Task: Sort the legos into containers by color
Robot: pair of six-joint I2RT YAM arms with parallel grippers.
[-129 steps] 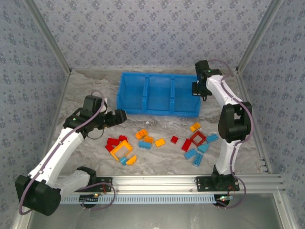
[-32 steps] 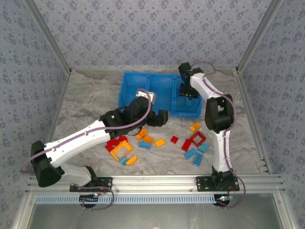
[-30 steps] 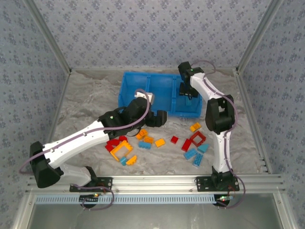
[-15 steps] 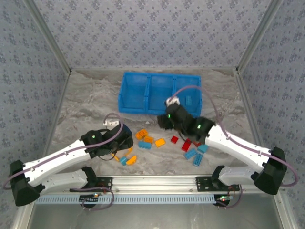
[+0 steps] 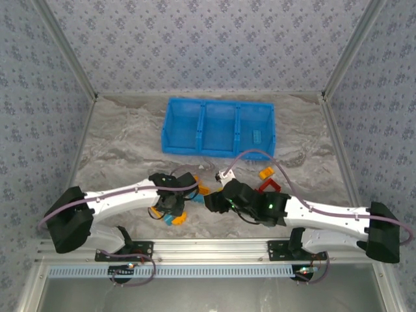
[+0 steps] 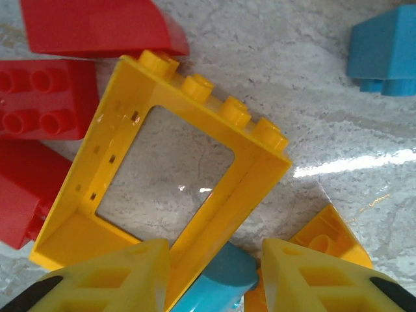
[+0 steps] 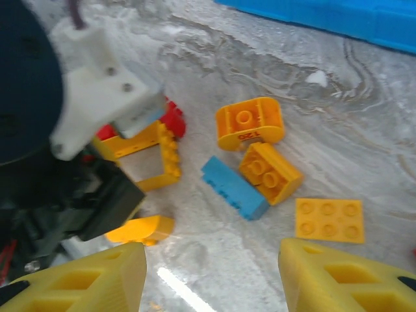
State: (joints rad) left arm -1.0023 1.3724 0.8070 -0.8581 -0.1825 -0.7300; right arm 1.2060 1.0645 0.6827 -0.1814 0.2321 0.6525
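The blue three-compartment bin (image 5: 218, 127) stands at the back, with one light blue brick (image 5: 258, 136) in its right compartment. Red, orange-yellow and light blue legos lie scattered in front of it. My left gripper (image 5: 170, 203) is low over the left of the pile. In the left wrist view it (image 6: 214, 286) is open, astride a small light blue brick (image 6: 224, 283) and one edge of the yellow frame (image 6: 257, 175). Red bricks (image 6: 49, 97) lie to the frame's left. My right gripper (image 7: 211, 279) (image 5: 211, 201) hovers open over bare table near a blue brick (image 7: 234, 187) and orange bricks (image 7: 270, 172).
An orange flat plate (image 7: 328, 220) and a rounded orange brick (image 7: 250, 122) lie ahead of the right gripper. A red frame (image 5: 270, 187) and an orange brick (image 5: 266, 173) sit behind the right arm. The two wrists are close together. Metal rails frame the table.
The right arm has swung down and left from near the bin to the pile's middle. The left gripper has shifted slightly right and lowered onto the yellow frame's corner.
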